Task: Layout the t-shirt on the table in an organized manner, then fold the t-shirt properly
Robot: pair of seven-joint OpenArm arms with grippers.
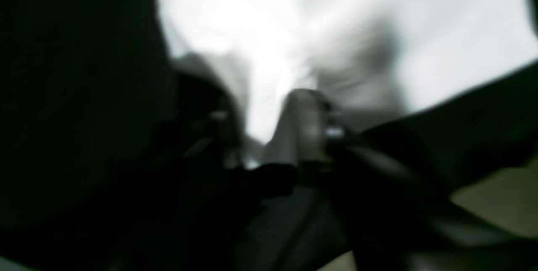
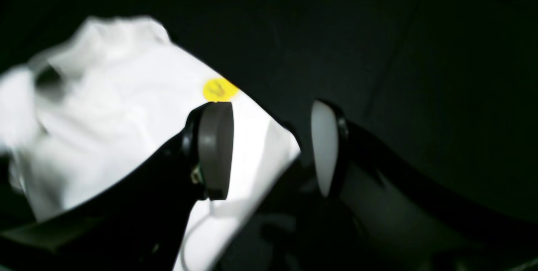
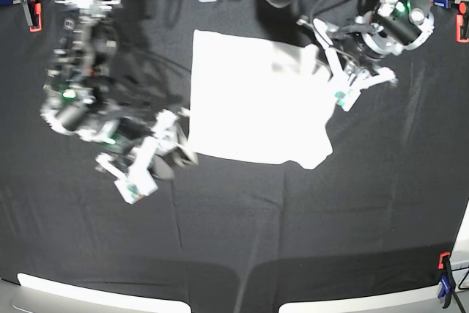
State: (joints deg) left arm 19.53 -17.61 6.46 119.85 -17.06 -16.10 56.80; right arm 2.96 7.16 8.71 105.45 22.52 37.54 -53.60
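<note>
Across the middle of the table (image 3: 293,218) the t-shirt (image 3: 249,100) lies spread as a white, roughly squared shape, plain side up, with a sleeve sticking out toward the base view's right. A yellow printed spot (image 2: 219,89) peeks out at one edge in the right wrist view. Near that edge the right gripper (image 2: 271,149) hangs with jaws partly open and nothing between them. The left gripper (image 3: 344,82) hangs over the shirt's right edge; blur hides whether it grasps the cloth. Red clamps (image 3: 34,16) grip the table's edges.
</note>
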